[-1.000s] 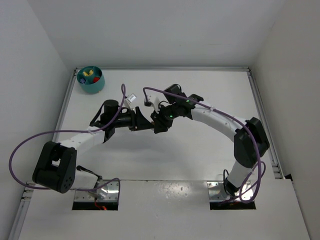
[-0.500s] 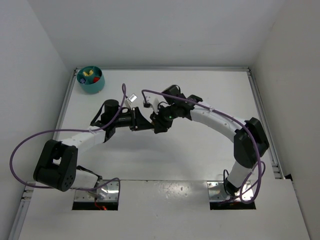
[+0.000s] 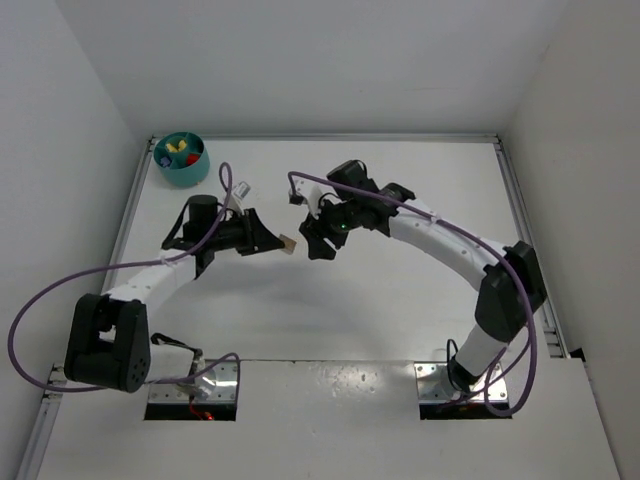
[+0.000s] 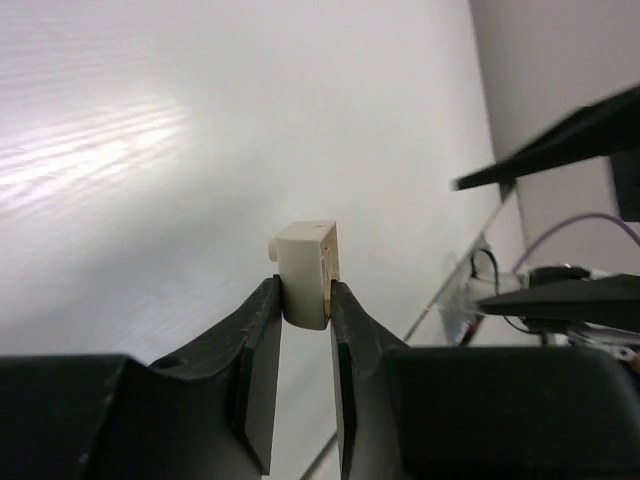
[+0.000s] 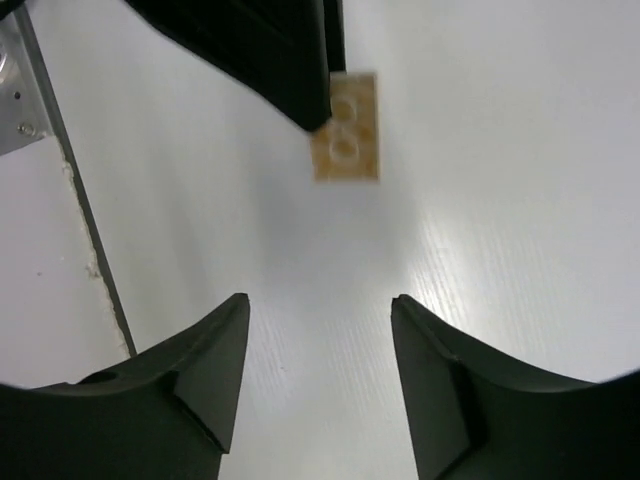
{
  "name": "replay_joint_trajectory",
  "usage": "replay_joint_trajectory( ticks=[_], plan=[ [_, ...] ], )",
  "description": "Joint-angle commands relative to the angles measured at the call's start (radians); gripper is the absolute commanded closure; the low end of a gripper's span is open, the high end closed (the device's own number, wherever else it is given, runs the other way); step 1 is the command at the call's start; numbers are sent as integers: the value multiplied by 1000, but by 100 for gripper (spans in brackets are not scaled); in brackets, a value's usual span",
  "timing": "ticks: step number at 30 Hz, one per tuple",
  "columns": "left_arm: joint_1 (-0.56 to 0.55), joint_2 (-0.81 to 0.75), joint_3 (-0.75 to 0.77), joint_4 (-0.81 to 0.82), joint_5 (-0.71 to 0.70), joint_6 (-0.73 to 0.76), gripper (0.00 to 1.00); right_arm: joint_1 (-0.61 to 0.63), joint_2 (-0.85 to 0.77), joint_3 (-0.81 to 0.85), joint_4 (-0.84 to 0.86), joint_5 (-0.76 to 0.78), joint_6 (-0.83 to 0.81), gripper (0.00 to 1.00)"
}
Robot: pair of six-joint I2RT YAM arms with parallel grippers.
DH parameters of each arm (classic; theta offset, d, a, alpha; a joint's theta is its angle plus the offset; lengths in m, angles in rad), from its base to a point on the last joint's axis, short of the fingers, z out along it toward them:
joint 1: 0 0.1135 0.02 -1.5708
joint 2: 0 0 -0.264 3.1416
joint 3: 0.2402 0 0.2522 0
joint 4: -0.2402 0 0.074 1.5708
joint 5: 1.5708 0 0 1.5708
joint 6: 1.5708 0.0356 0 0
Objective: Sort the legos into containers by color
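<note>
Left pincer pinches a tan brick; right pincer gapes.

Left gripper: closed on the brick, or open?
Shut on it. In the left wrist view the left gripper pinches the tan brick from both sides, with no gap showing.

Bright, even light throughout, with soft shadows. Left wrist view: streaky glare on the table at ten o'clock, blurred background at three. Right wrist view: the tan brick at twelve o'clock looks soft.
</note>
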Motion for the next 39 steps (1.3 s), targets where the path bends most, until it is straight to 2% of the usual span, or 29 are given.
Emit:
replay_joint_trajectory(
  ticks=[1, 4, 6, 10, 13, 16, 17, 20, 23, 28, 30, 39],
  plan=[
    [54, -29, 108, -185, -111, 184, 100, -16, -93, 72, -30, 43, 1, 40],
    [129, 8, 171, -286, -162, 268, 100, -25, -120, 86, -42, 68, 1, 35],
    [175, 65, 270, -343, -178, 311, 100, -48, -136, 86, -42, 94, 1, 35],
    [342, 164, 494, -423, -203, 415, 100, -68, -157, 46, -18, 106, 11, 35],
    [425, 291, 794, -478, -261, 478, 100, -86, -157, 23, -9, 85, 21, 35],
    [500, 426, 1008, -538, -320, 489, 100, -96, -148, 14, 13, 74, 31, 35],
    [521, 520, 1136, -569, -338, 466, 100, -96, -148, 14, 13, 74, 31, 35],
    [597, 682, 1311, -548, -324, 361, 100, -106, -137, 5, 22, 49, 40, 35],
    [631, 776, 1404, -477, -298, 275, 100, -116, -127, 5, 22, 39, 49, 35],
    [640, 956, 1564, -450, -311, 264, 100, -125, -117, -6, 22, 28, 49, 35],
    [651, 978, 1573, -391, -311, 238, 100, -125, -117, -27, 33, 19, 58, 35],
    [651, 1057, 1610, -322, -289, 238, 100, -125, -72, -17, 33, -1, 67, 35]
  ],
)
